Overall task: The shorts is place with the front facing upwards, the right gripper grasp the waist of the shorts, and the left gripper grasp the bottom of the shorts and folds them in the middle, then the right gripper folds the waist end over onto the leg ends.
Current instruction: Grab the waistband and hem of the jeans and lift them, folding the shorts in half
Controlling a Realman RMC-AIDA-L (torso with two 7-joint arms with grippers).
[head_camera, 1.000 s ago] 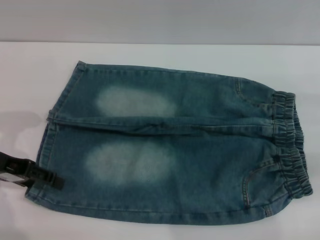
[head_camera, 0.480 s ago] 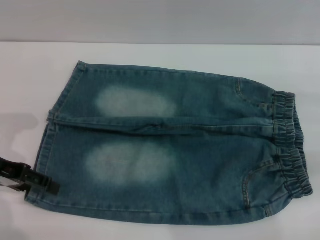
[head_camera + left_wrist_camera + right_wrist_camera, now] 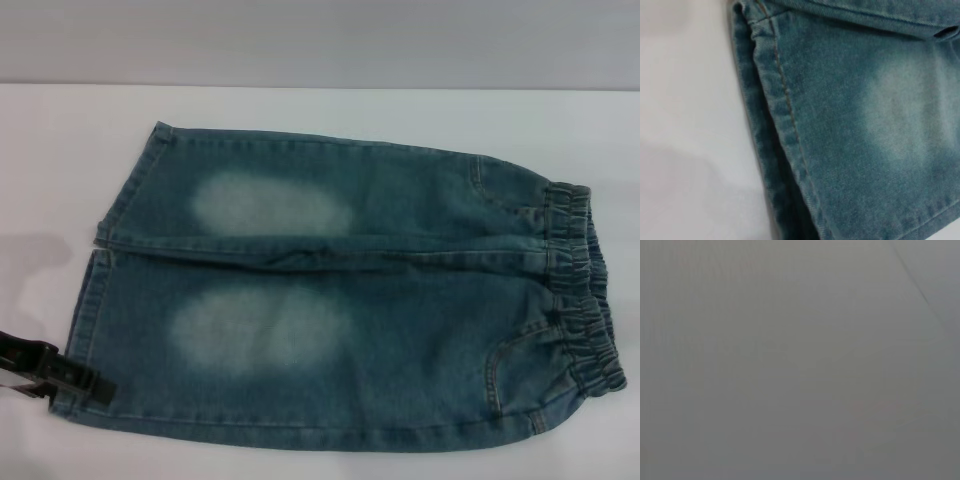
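meanwhile the left gripper (image 3: 88, 383) reaches the near hem corner of the shorts (image 3: 340, 300), spread flat on the white table (image 3: 300, 110); whether its jaws are apart or clamped cannot be told, seemingly lining up a grasp.

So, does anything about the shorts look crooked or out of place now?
Mostly no. The shorts lie flat, front up, on the white table. The far leg's inner edge overlaps the near leg slightly, making a small ridge. The left claw sits at the near leg's hem.
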